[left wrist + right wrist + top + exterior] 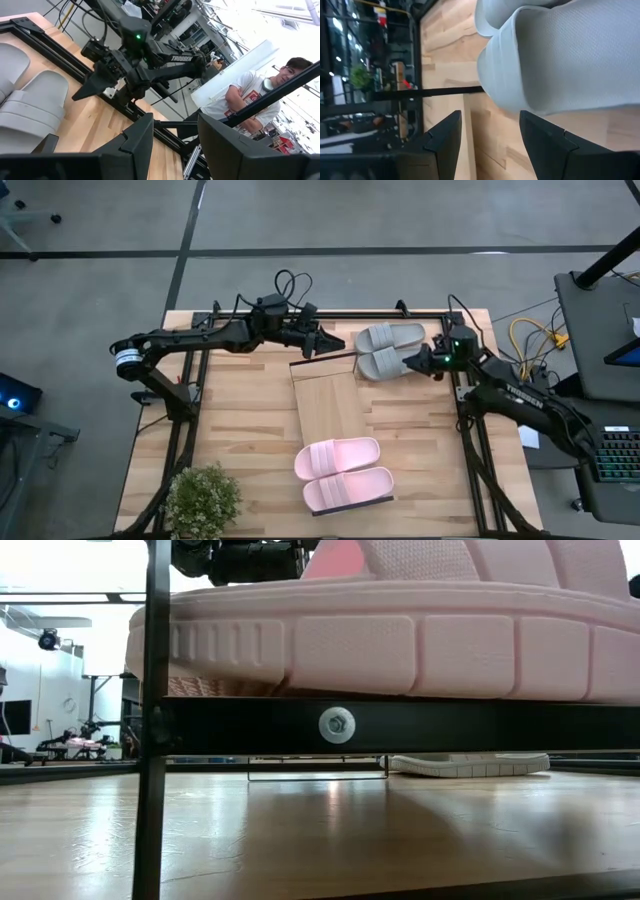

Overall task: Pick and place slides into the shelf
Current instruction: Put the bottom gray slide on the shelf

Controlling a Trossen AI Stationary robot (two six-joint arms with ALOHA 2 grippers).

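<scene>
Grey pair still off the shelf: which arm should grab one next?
Probably the right. Its open gripper sits right against the grey foam slides, lying just past the long light-wood shelf. The left gripper, also open, hovers over the shelf's far end.

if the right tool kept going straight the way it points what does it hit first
Most likely the grey slides: the right tool, fingers open, points at the nearer one's side, which takes up the upper right of its wrist view. Exact height is unclear.
</scene>
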